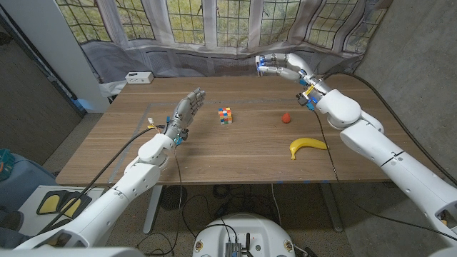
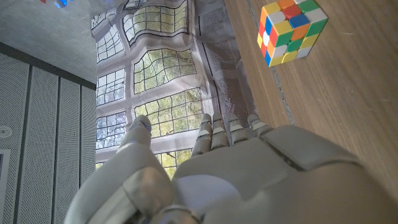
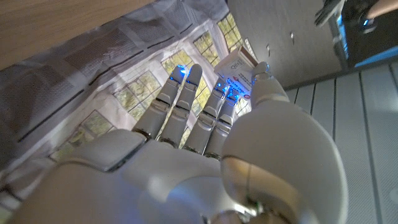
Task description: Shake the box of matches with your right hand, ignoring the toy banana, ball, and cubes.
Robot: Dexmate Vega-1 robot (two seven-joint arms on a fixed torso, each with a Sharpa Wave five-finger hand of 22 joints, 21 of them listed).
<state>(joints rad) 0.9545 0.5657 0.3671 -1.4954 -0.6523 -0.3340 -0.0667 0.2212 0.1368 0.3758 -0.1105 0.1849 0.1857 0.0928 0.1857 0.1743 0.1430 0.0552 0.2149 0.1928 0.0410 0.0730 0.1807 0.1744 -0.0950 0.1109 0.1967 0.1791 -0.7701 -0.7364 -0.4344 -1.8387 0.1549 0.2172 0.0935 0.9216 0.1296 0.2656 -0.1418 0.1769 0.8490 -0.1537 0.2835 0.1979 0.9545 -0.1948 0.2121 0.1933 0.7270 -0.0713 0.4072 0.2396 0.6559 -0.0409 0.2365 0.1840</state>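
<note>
Both hands differ: right hand (image 1: 280, 66) pinches matchbox (image 3: 235, 70) above table's far edge (image 1: 235, 77); left hand (image 1: 184, 114) spread.

Yellow banana (image 1: 308, 146), small red ball (image 1: 286, 118), cube (image 1: 226, 116) chequered in red, orange, yellow, green, blue and white, brown wood-grain table (image 1: 214, 153), and what seems a white, blue-printed matchbox (image 3: 235, 73) in the pale grey right hand (image 1: 280, 66)

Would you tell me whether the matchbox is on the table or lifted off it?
Lifted: the right hand holds the matchbox up above the table's far edge, against the curtain.
</note>
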